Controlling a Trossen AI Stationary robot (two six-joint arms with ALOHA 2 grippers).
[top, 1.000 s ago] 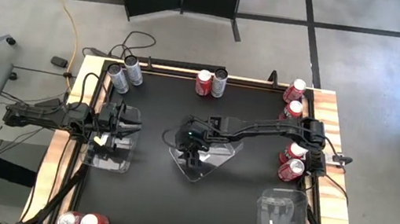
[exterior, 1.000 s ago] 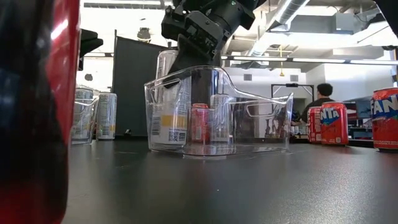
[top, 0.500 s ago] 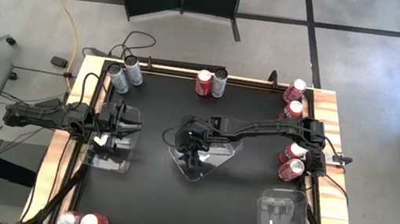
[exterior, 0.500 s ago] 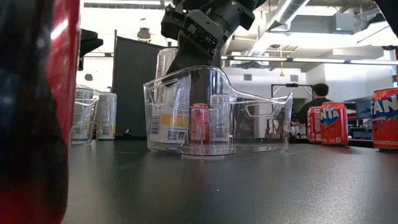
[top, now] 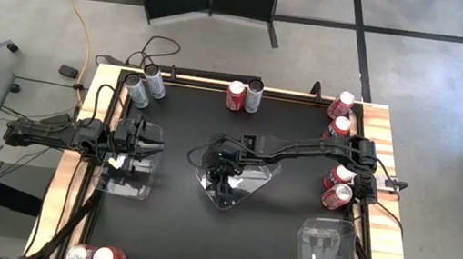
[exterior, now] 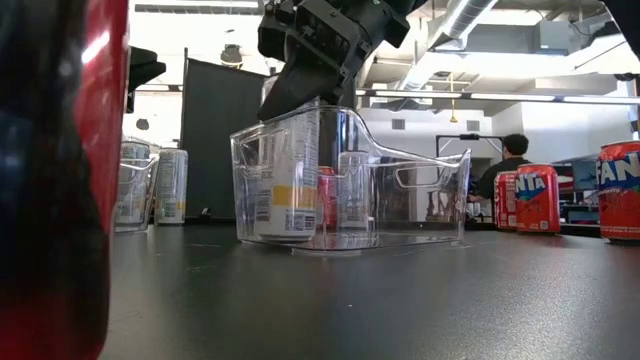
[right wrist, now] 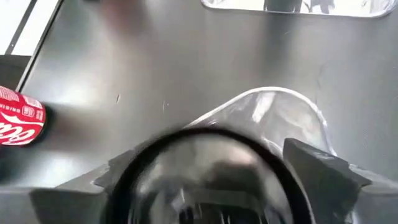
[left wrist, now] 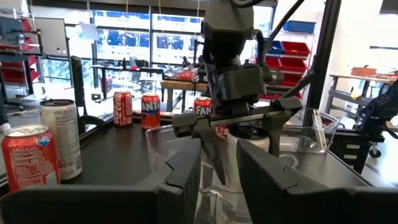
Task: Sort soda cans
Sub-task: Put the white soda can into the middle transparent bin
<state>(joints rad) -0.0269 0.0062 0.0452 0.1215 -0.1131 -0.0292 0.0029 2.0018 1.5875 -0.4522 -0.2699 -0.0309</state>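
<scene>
A silver-grey soda can (exterior: 285,180) stands upright in the middle tray (exterior: 420,195); others ring the table's edges.

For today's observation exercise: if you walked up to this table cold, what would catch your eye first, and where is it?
The right gripper hangs over the clear tray at the table's centre, fingers spread around a silver can standing inside it. The left gripper waits above a second clear tray at the left edge. Red cans line the right edge, and one red can fills the low view's left side.
</scene>
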